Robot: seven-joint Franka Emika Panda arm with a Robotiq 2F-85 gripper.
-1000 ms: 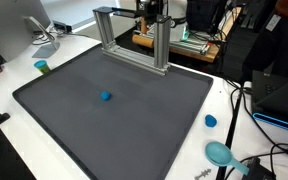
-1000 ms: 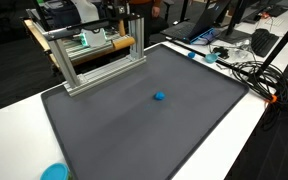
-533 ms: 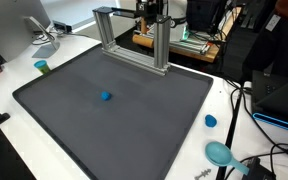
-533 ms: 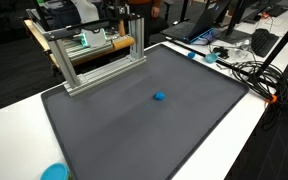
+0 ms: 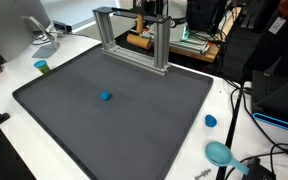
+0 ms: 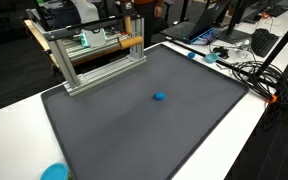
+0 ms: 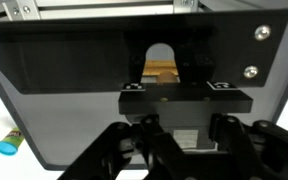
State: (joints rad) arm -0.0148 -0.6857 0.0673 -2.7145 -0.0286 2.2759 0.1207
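In an exterior view, the gripper (image 5: 150,9) hangs high at the far edge of the black mat (image 5: 114,125), directly above the aluminium frame (image 5: 163,45). A wooden mallet hangs from the gripper, which holds it. A small blue object (image 5: 105,97) rests mid-mat, well apart from both, and a blue lump (image 5: 211,121) sits off the mat on the white table. In an exterior view from another angle, the gripper (image 6: 134,8) again stands over the frame (image 6: 104,70), with the wooden mallet held in its jaws and the blue object (image 6: 159,97) out on the open mat (image 6: 144,135). In the wrist view, the gripper (image 7: 182,132) looks down past a black panel (image 7: 84,50) whose arched cut-out reveals the wooden mallet (image 7: 162,72). The fingers (image 7: 134,140) appear as dark shapes low in the picture (too dark to show the jaws' hold on the mallet). As a judgement, work this close to the frame calls for slow, straight travel. The mallet should slide out of the cut-out, and both fingers should stay clear of the crossbar and posts.
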